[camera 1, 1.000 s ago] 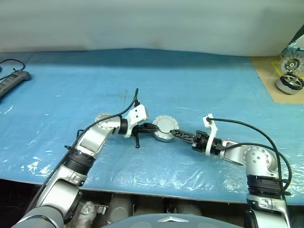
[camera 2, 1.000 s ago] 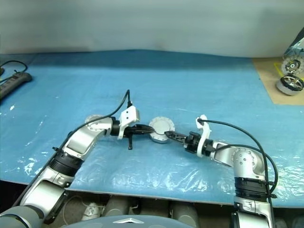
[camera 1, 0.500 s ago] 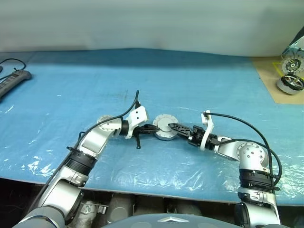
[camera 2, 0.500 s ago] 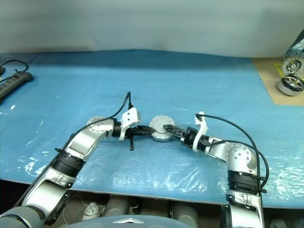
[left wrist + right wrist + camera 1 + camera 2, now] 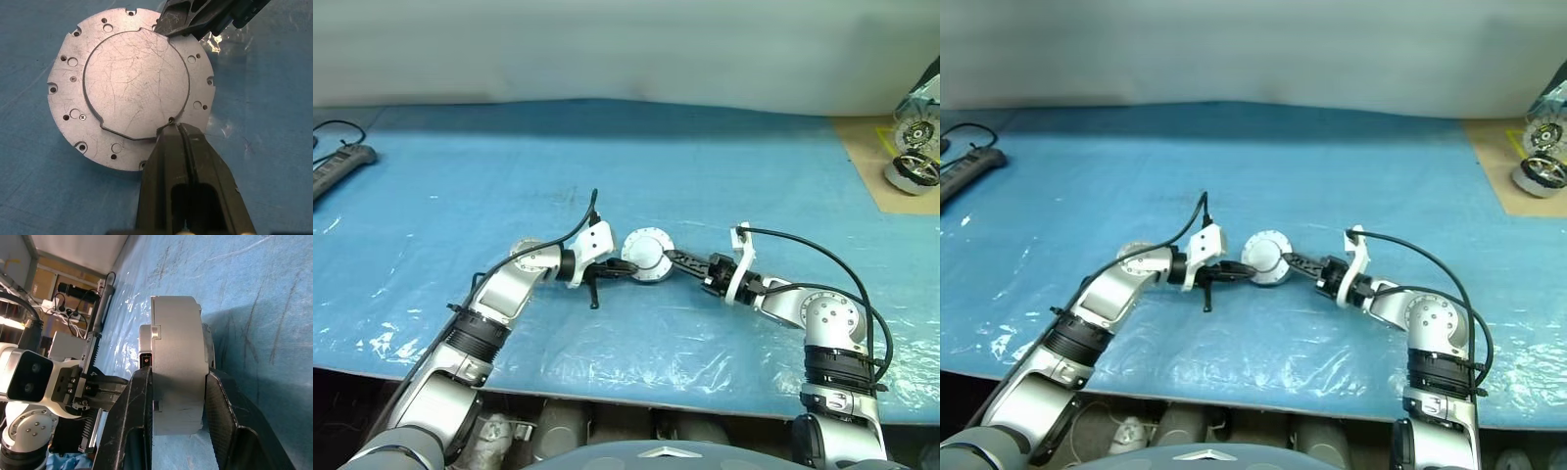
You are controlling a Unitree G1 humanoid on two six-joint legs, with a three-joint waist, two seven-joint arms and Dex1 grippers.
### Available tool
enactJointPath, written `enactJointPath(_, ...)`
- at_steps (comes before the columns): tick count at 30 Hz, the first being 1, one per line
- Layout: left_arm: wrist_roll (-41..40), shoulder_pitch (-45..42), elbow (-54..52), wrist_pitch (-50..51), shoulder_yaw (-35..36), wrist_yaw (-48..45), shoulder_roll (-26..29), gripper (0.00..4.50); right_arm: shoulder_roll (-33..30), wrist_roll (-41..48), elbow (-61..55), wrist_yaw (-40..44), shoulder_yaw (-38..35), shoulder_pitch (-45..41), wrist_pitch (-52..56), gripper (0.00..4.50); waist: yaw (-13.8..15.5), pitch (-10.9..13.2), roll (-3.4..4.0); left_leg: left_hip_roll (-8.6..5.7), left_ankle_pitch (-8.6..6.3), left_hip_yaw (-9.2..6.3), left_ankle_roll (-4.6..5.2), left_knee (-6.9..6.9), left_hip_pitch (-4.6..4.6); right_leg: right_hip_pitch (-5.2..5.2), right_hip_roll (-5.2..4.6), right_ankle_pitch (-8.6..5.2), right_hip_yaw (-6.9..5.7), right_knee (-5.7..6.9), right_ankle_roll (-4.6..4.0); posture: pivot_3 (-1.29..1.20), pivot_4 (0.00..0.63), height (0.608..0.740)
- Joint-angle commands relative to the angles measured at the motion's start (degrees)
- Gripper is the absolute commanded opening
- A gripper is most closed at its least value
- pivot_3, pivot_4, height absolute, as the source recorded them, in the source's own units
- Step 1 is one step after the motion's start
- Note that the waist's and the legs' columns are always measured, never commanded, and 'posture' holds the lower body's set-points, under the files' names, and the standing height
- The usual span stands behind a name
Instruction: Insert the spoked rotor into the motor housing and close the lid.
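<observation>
risk: grey disc [image 5: 647, 257] may twist or drop | left pincer [image 5: 619, 266] pinched shut at its rim | right pincer [image 5: 181, 396] clamps its sides | table [image 5: 724, 166] beneath

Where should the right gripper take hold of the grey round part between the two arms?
Across its thickness, from the right. The grey round part is a flat puck held roughly level, so the right gripper has one finger on each flat face.

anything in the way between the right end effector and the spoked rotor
Nothing lies on the blue cover between them. The spoked rotor sits on the tan board at the far right. But the right end effector is clamped on the grey puck, so it is occupied.
</observation>
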Motion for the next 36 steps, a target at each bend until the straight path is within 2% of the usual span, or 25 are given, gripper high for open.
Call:
enactJointPath(1,-2.3,-0.8,-2.4,1.4,0.6,-0.8,-0.8,0.0,1.4,0.4,-1.7,0.3,3.2,0.8,1.2,1.1,0.0,0.0,0.0,0.0,0.0,0.0,-0.01,0.0,0.0,0.0,0.0,0.0,0.0,0.0,0.0,0.0,0.15,0.74)
enactJointPath(5,-11.2,-1.7,-5.6,7.8,6.2,-1.9,-2.1,0.0,2.8,1.7,-1.0,-1.8,0.6,1.1,1.7,1.1,-0.1,0.0,-0.01,0.01,0.01,0.01,-0.05,-0.05,-0.04,-0.08,0.0,-0.01,0.0,0.0,-0.01,0.0,0.15,0.74)
enactJointPath(9,-17.6,-2.5,-4.2,12.7,11.9,-2.1,-1.6,0.0,4.0,4.7,0.7,-3.5,-2.7,0.4,4.1,1.1,-0.2,0.0,-0.01,0.02,0.04,0.04,0.0,-0.1,-0.08,-0.15,0.0,-0.04,0.0,0.03,-0.07,0.0,0.15,0.74)
enactJointPath(13,-20.5,-2.1,-3.8,15.0,13.7,-3.7,-0.1,0.0,6.2,9.1,3.8,-7.1,-7.9,-1.2,5.9,1.1,0.0,0.0,0.0,0.02,0.04,0.06,0.0,-0.15,-0.11,-0.17,0.0,-0.05,0.0,-0.02,-0.08,0.0,0.15,0.74)
enactJointPath(16,-21.7,-1.6,-1.7,16.0,16.3,-2.0,0.4,0.0,9.3,17.5,7.4,-12.4,-15.6,-3.9,4.2,1.1,0.0,0.1,0.04,0.02,0.04,0.07,0.0,-0.13,-0.2,-0.26,0.0,-0.05,0.0,-0.01,-0.08,0.0,0.15,0.74)
enactJointPath(19,-22.2,-0.7,0.0,16.5,18.1,-0.3,0.3,0.0,12.1,24.2,6.1,-17.1,-18.2,-5.1,2.5,1.1,0.0,0.1,0.11,0.02,0.07,0.07,-0.03,-0.1,-0.49,-0.59,0.0,-0.04,0.0,0.07,-0.08,0.0,0.15,0.74)
enactJointPath(22,-26.3,-1.4,3.2,22.6,22.8,4.9,-1.8,0.6,14.3,28.3,4.0,-21.9,-17.8,-5.7,0.2,1.1,-0.1,0.1,0.11,0.02,0.08,0.07,0.0,-0.02,-0.92,-1.05,0.0,-0.03,0.0,0.18,-0.08,0.0,0.15,0.74)
enactJointPath(24,-28.8,-1.0,5.6,25.5,24.8,4.9,-2.3,1.22,15.4,30.9,3.0,-24.2,-16.5,-6.2,-0.9,1.1,-0.2,0.1,0.1,0.02,0.09,0.08,0.01,0.05,-1.12,-1.28,0.0,-0.02,0.0,0.36,-0.09,0.0,0.15,0.74)
enactJointPath(28,-32.1,0.1,7.6,27.9,27.1,5.3,-4.5,2.75,16.3,35.7,1.9,-27.4,-13.6,-7.1,-2.5,1.1,0.0,0.1,0.09,0.03,0.08,0.11,0.01,0.01,-1.17,-1.4,0.0,-0.08,0.0,0.5,-0.18,0.0,0.15,0.74)
enactJointPath(33,-35.3,0.2,8.8,30.0,30.0,7.4,-7.5,4.46,14.3,38.2,1.6,-28.0,-10.8,-6.8,-4.3,1.1,0.1,0.2,0.05,0.03,0.07,0.11,0.02,0.12,-1.24,-1.4,-0.02,-0.07,-0.01,0.5,-0.18,0.0,0.15,0.74)
enactJointPath(36,-35.4,1.8,8.3,29.7,29.2,7.1,-8.5,4.46,12.7,39.2,1.3,-27.4,-9.0,-6.2,-4.7,1.1,0.1,0.2,0.04,0.03,0.07,0.11,0.02,0.13,-1.19,-1.33,-0.03,-0.07,-0.01,0.49,-0.17,0.0,0.15,0.74)
